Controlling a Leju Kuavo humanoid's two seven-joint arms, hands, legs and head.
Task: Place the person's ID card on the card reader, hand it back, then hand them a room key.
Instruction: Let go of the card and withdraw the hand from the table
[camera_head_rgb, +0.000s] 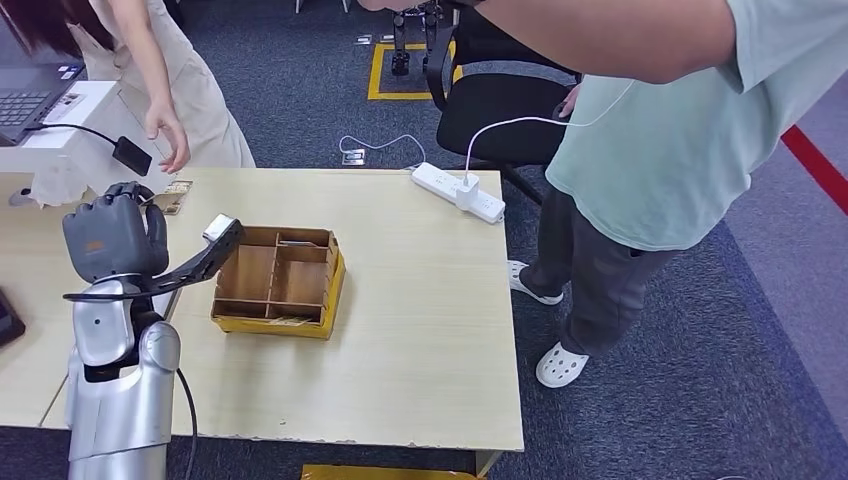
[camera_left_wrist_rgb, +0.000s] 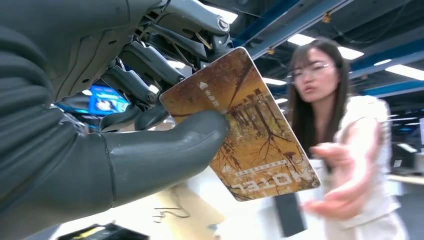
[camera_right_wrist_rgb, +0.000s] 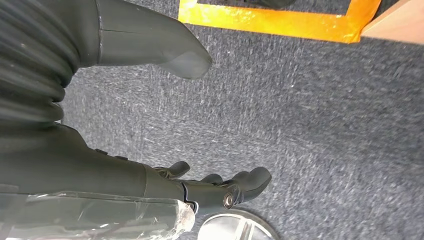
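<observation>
A flat rectangular room key card (camera_left_wrist_rgb: 252, 135), printed with an autumn-brown picture of bare trees and the word "MOTEL" along one short edge, is pinched at one corner between the thick grey thumb and darker fingers of the left robot hand (camera_head_rgb: 115, 238). It is held up off the bench, tilted, its printed face toward the wrist camera. A person's open hand (camera_left_wrist_rgb: 340, 185) reaches toward it, palm up, near but apart from the card.

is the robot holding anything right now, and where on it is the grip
The left hand pinches a brown tree-printed motel key card by one short end, thumb pressed on its printed face. The right hand hangs above the carpet, holding nothing.
</observation>
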